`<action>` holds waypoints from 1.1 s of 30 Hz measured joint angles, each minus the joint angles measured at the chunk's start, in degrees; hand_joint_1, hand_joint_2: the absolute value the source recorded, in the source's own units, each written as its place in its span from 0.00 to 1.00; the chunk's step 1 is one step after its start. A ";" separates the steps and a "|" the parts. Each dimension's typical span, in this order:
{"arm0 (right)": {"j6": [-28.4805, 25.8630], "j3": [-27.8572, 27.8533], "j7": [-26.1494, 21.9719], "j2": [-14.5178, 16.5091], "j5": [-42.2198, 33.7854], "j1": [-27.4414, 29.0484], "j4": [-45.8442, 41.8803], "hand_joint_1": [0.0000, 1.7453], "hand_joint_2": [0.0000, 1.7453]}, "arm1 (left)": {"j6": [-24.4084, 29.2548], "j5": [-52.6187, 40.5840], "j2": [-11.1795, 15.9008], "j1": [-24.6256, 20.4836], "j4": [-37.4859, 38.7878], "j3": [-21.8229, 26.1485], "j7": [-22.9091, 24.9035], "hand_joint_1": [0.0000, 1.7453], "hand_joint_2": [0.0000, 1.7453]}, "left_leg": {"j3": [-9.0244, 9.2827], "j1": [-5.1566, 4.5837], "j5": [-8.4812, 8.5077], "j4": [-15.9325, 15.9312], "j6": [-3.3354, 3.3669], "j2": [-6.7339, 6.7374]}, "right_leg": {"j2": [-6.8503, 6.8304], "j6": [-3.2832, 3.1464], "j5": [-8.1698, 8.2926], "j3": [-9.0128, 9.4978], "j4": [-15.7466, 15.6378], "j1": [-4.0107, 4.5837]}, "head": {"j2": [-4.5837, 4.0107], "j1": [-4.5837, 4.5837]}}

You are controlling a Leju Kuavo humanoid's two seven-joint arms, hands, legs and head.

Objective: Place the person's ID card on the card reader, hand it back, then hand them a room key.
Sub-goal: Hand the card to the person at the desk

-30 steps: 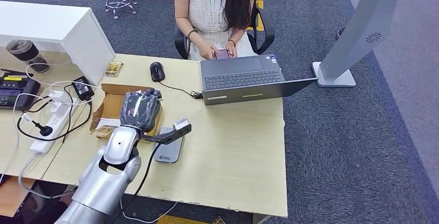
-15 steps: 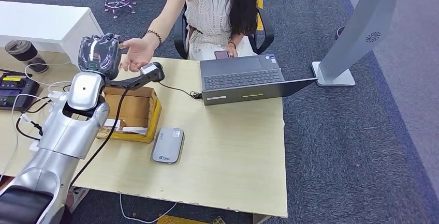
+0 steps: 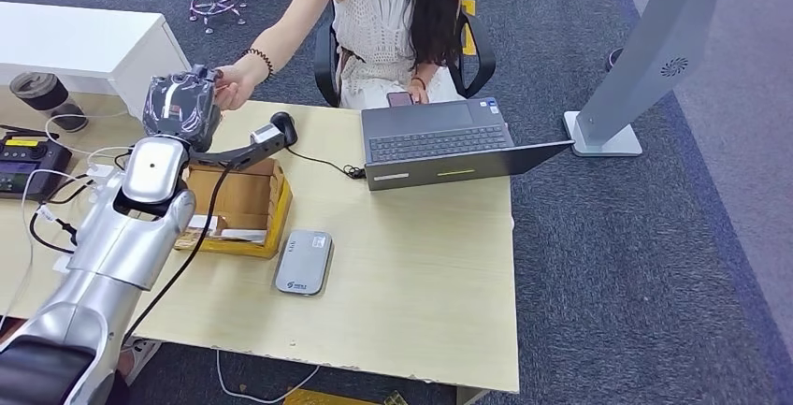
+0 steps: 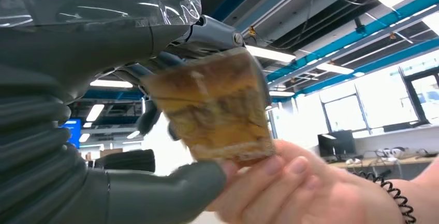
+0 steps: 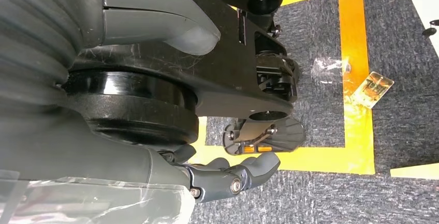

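**Room key meets the person's fingers above the desk's far edge**

The wooden desk carries an open laptop, an open cardboard box and, just beside the box, the grey card reader. The robot's left hand is raised over the far edge of the desk, pinching the brown patterned room key between thumb and fingers. The person's hand touches the card's lower edge. The right hand hangs over the carpeted floor, fingers spread open and holding nothing.
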 joint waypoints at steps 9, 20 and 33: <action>-0.27 0.00 0.03 0.00 0.63 -0.01 0.00 0.00 1.00 | 4.27 0.00 -0.38 2.45 -0.58 0.25 -0.10 0.00 1.00 | 0.00 0.00 0.00 0.00 0.00 0.01 | 0.01 0.00 0.00 -0.01 0.00 0.00 | 0.00 0.00; -0.92 -0.02 -0.20 0.00 0.50 0.13 0.04 0.00 1.00 | 6.32 -0.02 -3.22 15.67 -16.01 0.05 -0.55 0.00 1.00 | -0.08 -0.03 -0.02 0.00 0.02 0.06 | 0.04 0.01 -0.01 -0.13 -0.06 -0.02 | 0.00 -0.01; -0.94 -0.04 -0.21 0.00 0.50 0.14 0.04 0.00 1.00 | 6.28 -0.02 -3.89 17.96 -20.34 0.05 -0.81 0.00 1.00 | -0.07 -0.02 -0.02 0.00 0.02 0.04 | 0.02 0.00 -0.01 -0.12 -0.03 -0.01 | 0.00 0.00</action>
